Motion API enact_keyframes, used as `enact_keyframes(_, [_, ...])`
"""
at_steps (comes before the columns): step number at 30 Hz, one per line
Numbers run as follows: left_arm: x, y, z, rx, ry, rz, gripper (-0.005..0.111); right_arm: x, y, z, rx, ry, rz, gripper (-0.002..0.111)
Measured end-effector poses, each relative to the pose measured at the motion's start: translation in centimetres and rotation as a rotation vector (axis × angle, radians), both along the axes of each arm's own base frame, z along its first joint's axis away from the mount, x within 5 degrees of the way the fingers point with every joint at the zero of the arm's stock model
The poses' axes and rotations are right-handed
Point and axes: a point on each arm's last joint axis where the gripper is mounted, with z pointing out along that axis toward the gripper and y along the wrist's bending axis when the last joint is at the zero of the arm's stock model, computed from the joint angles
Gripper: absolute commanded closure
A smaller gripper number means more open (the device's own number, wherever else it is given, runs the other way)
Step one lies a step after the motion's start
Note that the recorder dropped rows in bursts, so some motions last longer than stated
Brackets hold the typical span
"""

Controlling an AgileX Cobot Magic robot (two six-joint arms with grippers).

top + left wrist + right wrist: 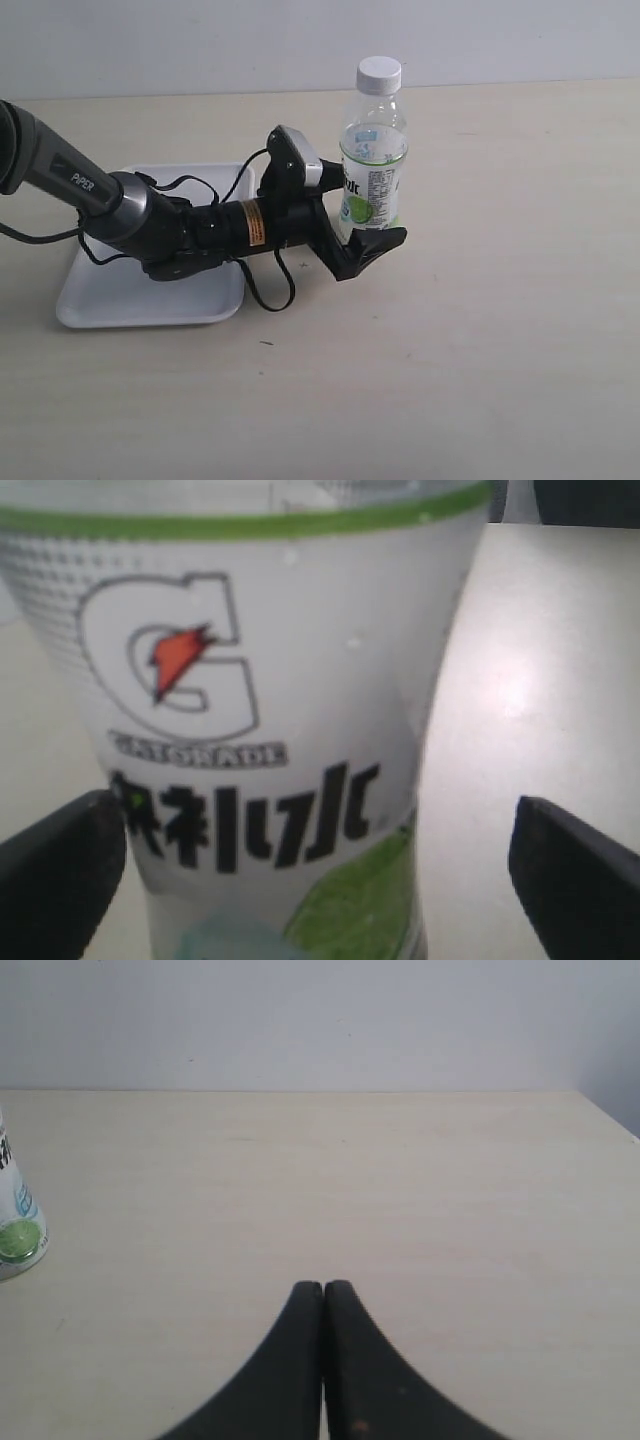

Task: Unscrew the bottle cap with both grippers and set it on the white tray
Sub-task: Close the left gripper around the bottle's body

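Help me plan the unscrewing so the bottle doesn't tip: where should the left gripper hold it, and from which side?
Probably the labelled lower body of the bottle, approached sideways from the tray side. It stands upright and its round sides taper there, and the open left gripper sits either side of it. That leaves the cap free from above.

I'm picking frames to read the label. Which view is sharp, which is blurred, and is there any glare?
Exterior view: evenly lit and sharp, but the print on the bottle is too small to read. Left wrist view: the bottle fills the picture, its label is slightly soft, and there is a glare patch on the table. Right wrist view: the table is crisp and the shut right gripper slightly soft.
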Motion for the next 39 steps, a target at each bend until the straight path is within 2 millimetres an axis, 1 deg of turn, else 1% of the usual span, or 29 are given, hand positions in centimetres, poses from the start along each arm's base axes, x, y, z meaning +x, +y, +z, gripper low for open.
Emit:
enact_keyframes(5, [0.3,0.1,-0.1,-0.001,0.017,0.049,0.002,0.0,0.0,0.0,0.0,0.0,0.0,0.108])
enact_keyframes(10, [0.7,0.0,0.2,-0.013,0.014,0.056,0.002,0.0,0.0,0.0,0.0,0.0,0.0,0.108])
enact_keyframes(15, [0.9,-0.2,-0.5,-0.016,0.028,0.058,0.002,0.0,0.0,0.0,0.0,0.0,0.0,0.108])
enact_keyframes(19, [0.8,-0.6,-0.9,-0.009,0.039,0.054,0.002,0.0,0.0,0.0,0.0,0.0,0.0,0.108])
enact_keyframes(28, [0.8,-0.8,-0.8,-0.011,0.039,0.049,0.002,0.0,0.0,0.0,0.0,0.0,0.0,0.108])
enact_keyframes(37, [0.7,-1.7,-0.5,-0.021,0.026,0.039,0.002,0.0,0.0,0.0,0.0,0.0,0.0,0.108])
enact_keyframes(39, [0.7,-1.8,-0.6,-0.02,0.028,0.038,0.003,0.0,0.0,0.0,0.0,0.0,0.0,0.108])
